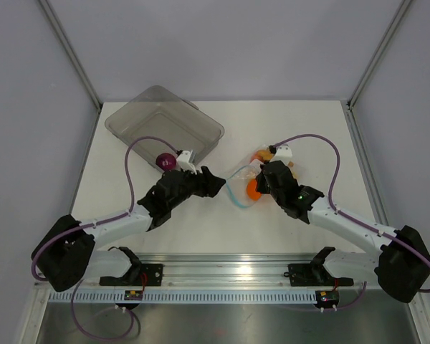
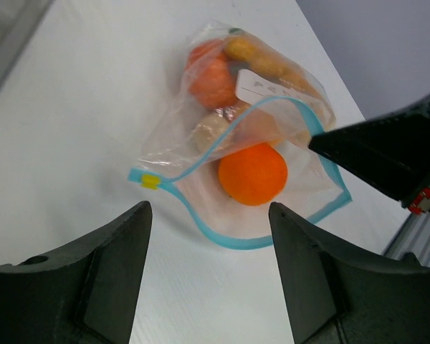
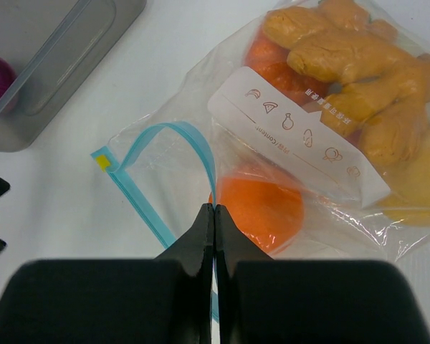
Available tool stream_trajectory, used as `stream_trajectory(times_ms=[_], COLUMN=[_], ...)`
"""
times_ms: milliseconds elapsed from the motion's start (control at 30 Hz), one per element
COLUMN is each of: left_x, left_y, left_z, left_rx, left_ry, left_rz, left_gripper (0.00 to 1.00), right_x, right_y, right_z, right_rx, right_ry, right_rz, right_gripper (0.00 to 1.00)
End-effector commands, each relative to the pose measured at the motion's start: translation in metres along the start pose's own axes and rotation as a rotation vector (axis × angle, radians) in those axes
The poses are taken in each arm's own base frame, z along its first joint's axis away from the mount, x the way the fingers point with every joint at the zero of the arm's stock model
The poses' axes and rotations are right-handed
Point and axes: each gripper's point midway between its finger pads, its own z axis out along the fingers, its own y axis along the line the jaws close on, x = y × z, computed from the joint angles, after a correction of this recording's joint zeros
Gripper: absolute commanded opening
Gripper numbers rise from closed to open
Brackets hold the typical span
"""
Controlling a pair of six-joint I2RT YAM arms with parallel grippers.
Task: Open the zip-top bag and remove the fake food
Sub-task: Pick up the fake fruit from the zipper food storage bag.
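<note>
Jaws of the left gripper (image 2: pixel 208 215) stood wide apart, empty, facing the open mouth of the zip-top bag (image 2: pixel 178 143), its arm stretched diagonally toward the table's (image 1: pixel 287 229) middle. Those of the right gripper (image 3: pixel 213 215), its arm angled inward, pinched the bag's teal zip edge. The bag lay just right of centre, fake food (image 2: pixel 252 173) inside.

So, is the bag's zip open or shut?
Open: the zip-top bag has its teal strips bowed apart, an orange ball in the gap.

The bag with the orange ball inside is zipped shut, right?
Not shut. The bag with the orange ball inside is open: its blue strip is parted into a wide loop around the ball, as the left wrist view shows.
</note>
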Motion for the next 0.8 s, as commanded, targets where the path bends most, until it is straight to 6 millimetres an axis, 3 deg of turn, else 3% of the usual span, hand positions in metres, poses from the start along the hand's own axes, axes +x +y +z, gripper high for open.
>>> stream_trajectory(times_ms=[0,133,367,767], left_x=[-0.007,0.01,0.022,0.041], left_y=[-0.035,-0.05,-0.068,-0.066], left_z=[0.006,0.01,0.022,0.054], left_rx=[0.11,0.144,0.185,0.173], left_ry=[-0.06,-0.071,-0.112,-0.078], left_rz=[0.079,0.118,0.191,0.173], left_gripper=[0.69,0.66,0.65,0.67], right_x=[-0.013,-0.014,-0.016,-0.019], right_y=[0.003,0.001,-0.001,-0.001], right_z=[-0.005,-0.006,-0.007,-0.013], right_rx=[-0.026,-0.016,-0.01,-0.025], right_ry=[-0.044,-0.052,-0.064,-0.084], right_rz=[0.022,0.022,0.036,0.05], right_gripper=[0.0,0.0,0.0,0.0])
